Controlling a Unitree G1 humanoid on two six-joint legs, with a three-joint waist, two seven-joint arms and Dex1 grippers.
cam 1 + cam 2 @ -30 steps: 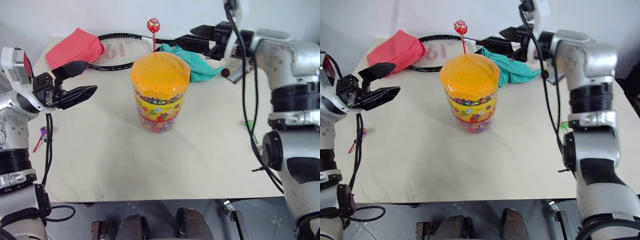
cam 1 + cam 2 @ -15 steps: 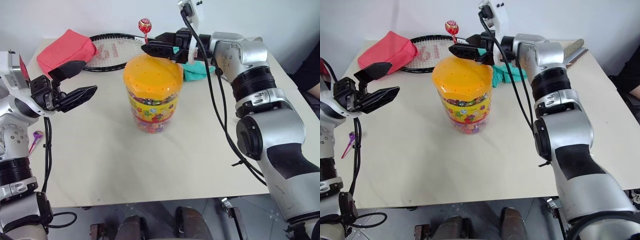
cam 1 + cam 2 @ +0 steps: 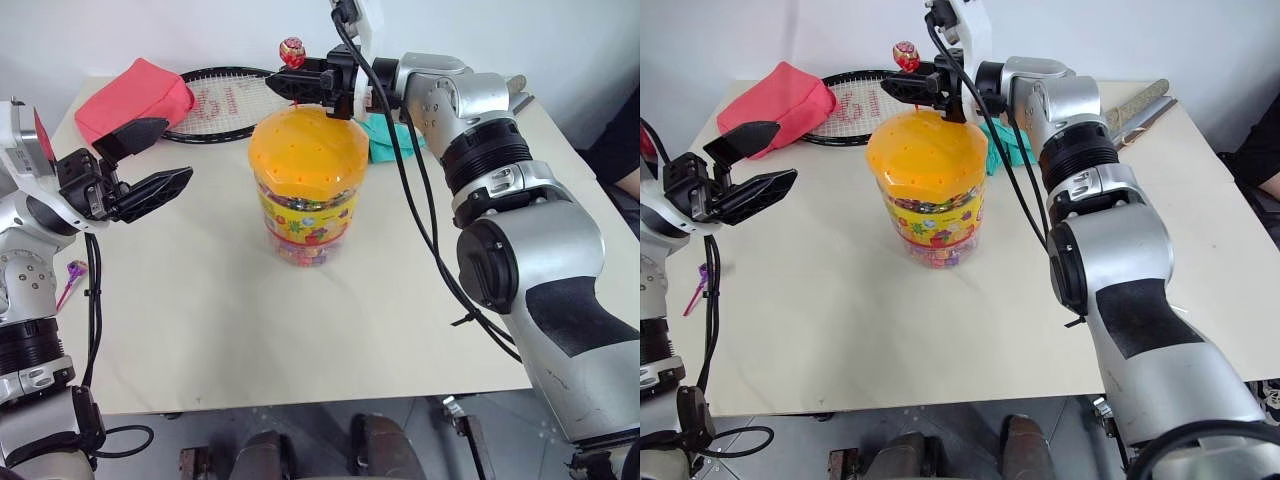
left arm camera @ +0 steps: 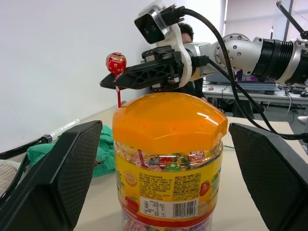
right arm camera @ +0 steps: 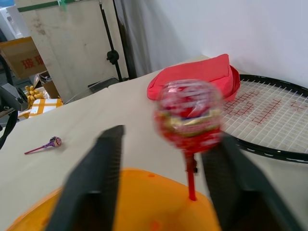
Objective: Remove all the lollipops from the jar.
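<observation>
Reaching over the jar, the right claw has its fingers on either side of the red lollipop, not clamped; its stick stands in the lid. Left claw hangs wide open, empty, beside the jar.

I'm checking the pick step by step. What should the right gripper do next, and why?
Probably finish closing on the stick. The right gripper straddles the red lollipop, whose stick is still planted in the jar lid, with a gap showing beside it.
</observation>
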